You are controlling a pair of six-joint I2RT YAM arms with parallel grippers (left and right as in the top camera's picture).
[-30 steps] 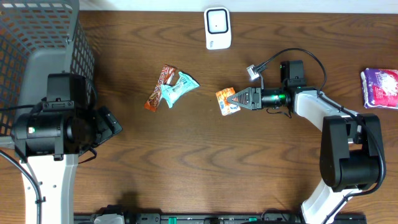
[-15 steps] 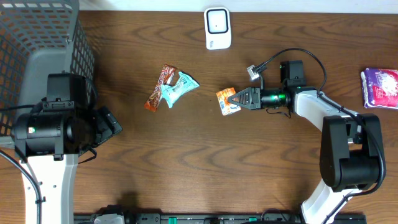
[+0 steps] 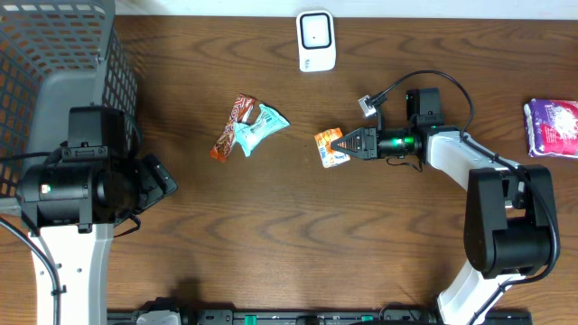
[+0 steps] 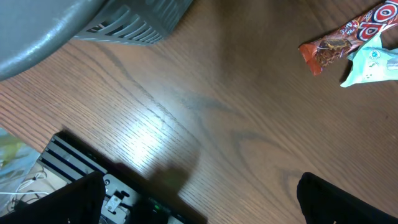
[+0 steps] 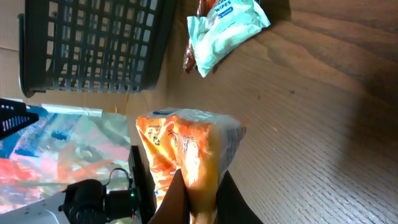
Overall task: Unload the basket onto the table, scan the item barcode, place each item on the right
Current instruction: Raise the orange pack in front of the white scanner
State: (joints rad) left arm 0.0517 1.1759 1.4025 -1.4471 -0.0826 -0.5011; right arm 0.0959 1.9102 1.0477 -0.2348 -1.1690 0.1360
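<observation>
Right gripper (image 3: 341,143) jaws pinched tight on the edge of a crinkly orange-and-white snack packet (image 3: 330,146), the task item. It sits mid-table, right of centre, below the white rectangular scanner (image 3: 316,41) and well apart from it. Can't tell if the packet touches the dark wooden table (image 3: 271,244). In the right wrist view the packet (image 5: 186,149) stands up from the dark fingers (image 5: 171,202).

Left gripper (image 4: 199,205) jaws spread wide, nothing between them, over bare wood beside the grey plastic mesh basket (image 3: 54,54) at far left. The basket floor that shows is plain grey; the left arm hides the rest.

Loose on the table left of the held packet: a red-brown candy bar wrapper (image 3: 233,126) touching a teal wipes pack (image 3: 259,128). A purple packet (image 3: 553,128) lies at the right edge.
</observation>
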